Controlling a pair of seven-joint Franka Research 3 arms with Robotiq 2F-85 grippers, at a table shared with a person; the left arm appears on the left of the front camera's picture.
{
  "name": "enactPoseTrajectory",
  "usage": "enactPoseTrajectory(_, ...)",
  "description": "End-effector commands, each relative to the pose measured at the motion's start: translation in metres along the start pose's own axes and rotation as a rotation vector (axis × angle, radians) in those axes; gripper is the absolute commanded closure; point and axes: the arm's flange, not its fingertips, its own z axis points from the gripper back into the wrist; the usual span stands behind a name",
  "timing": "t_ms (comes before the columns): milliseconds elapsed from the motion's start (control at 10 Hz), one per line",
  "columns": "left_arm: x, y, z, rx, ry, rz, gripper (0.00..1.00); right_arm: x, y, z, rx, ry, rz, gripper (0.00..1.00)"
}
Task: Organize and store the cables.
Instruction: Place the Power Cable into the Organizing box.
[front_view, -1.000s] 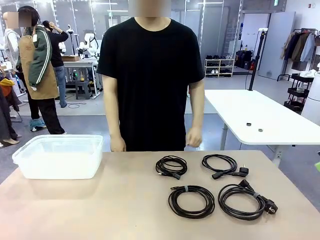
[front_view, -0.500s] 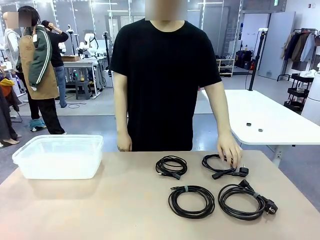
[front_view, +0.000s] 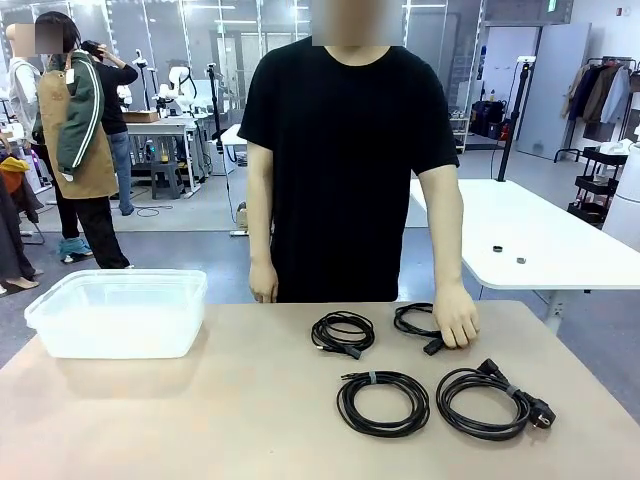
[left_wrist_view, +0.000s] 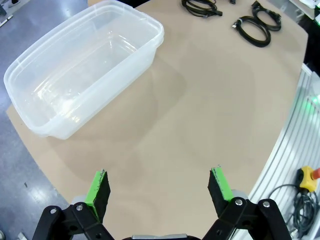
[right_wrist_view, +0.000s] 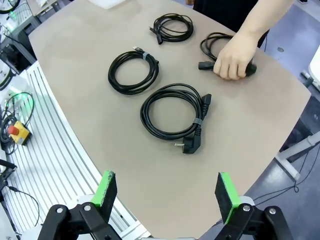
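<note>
Several black coiled cables lie on the tan table's right half. In the front view they are a back-left coil (front_view: 342, 332), a front-left banded coil (front_view: 383, 402), a front-right coil (front_view: 490, 402) with a plug, and a back-right coil (front_view: 415, 321). The person's hand (front_view: 456, 320) rests on the back-right coil, seen too in the right wrist view as hand (right_wrist_view: 234, 56) on cable (right_wrist_view: 212, 44). My right gripper (right_wrist_view: 166, 191) hovers open above the table's near edge, short of the plugged coil (right_wrist_view: 172, 111) and the banded coil (right_wrist_view: 133, 71). My left gripper (left_wrist_view: 159, 186) hangs open over bare table.
A clear, empty plastic bin (front_view: 118, 285) sits at the table's back left; its rim (left_wrist_view: 150, 22) lies ahead of my left gripper. Bare tabletop (front_view: 200, 410) stretches between bin and cables. A second white table stands behind on the right, and other people stand at the far left.
The person has stepped to the right and lowered a hand onto the back-right cable, bunching it slightly leftward. Neither gripper has changed.
</note>
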Motion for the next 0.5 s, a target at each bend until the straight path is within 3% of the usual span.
enactPoseTrajectory(0, -0.0006, 0.0001, -0.0003, -0.013, -0.011, -0.013, 0.00, -0.0002, -0.0001, 0.0008, 0.008, -0.013, 0.018, 0.00)
enactPoseTrajectory(400, -0.0006, 0.0001, -0.0003, -0.013, -0.011, -0.013, 0.00, -0.0002, -0.0001, 0.0008, 0.008, -0.013, 0.018, 0.00)
